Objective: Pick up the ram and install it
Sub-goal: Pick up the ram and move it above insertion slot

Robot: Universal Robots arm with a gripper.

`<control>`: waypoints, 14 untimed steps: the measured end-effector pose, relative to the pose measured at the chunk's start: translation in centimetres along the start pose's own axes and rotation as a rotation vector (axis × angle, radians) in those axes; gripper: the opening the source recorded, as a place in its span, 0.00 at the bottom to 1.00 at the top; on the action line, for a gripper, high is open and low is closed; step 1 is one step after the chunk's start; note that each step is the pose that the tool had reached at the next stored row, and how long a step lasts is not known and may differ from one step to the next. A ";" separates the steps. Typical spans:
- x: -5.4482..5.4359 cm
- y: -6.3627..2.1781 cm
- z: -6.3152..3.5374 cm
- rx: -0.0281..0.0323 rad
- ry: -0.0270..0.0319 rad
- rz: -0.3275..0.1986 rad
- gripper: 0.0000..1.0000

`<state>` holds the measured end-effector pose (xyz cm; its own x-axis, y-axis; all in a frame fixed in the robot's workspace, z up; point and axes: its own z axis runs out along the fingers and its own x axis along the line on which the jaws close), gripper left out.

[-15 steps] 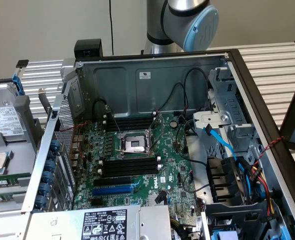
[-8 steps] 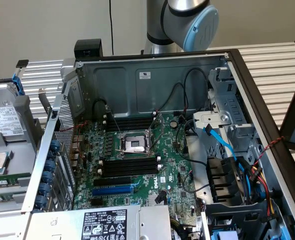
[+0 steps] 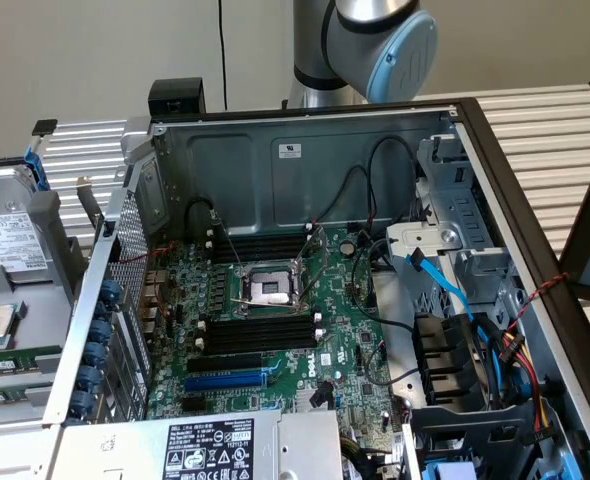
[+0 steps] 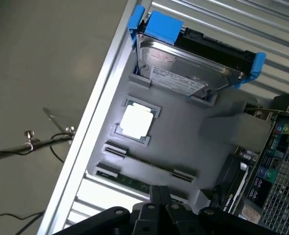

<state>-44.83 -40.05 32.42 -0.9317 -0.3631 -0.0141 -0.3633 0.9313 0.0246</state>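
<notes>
Gripper [image 4: 159, 196], fingers pressed together and empty, hovers over your parts tray [image 4: 208, 147], where the ram [image 4: 125, 180] lies in a holder along the edge opposite the hard drive [image 4: 183, 73]. You appear to be at the approach; the pickup calls for parted fingers squared to the stick. Processor [image 4: 136, 121] sits mid-tray, clear of it.

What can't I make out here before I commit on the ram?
- Ram, wrist view: one end hidden behind the shut gripper; contact cannot be told.
- Tray: cut off at the exterior view's left edge.
- Arm, exterior view: cut off by the top edge.
- Hard drive label, wrist view: too small to read.
</notes>
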 end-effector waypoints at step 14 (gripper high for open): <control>0.0 -0.03 1.21 -0.0028 0.0066 -0.256 0.17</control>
<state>-44.83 -40.05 31.20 -0.8092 -0.5873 -0.0137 -0.5875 0.8089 0.0239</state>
